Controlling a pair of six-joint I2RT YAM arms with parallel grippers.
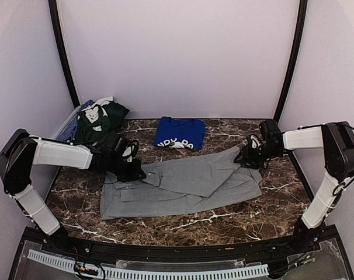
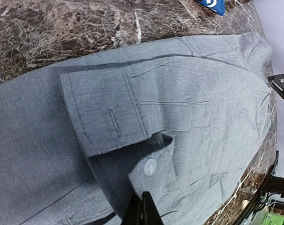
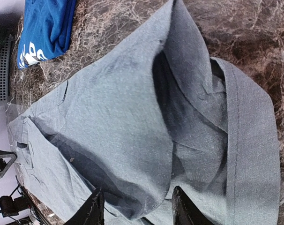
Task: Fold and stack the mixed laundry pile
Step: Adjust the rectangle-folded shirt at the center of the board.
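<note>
left arm reaches in low from the left of the frame, left gripper (image 1: 132,168) pinched tight on the buttoned cuff of the grey shirt (image 1: 188,184); right arm comes in low from the right, right gripper (image 1: 251,156) with jaws partly apart astride a raised fold at the shirt's right end. bare table (image 1: 165,224) shows below the shirt, a folded blue shirt (image 1: 178,133) lies just above it at centre, and a green pile (image 1: 98,119) by the basket (image 1: 65,125) fills the upper left. the grey shirt lies mid-table, long axis left to right, rising slightly rightward, collar end at right.
</note>
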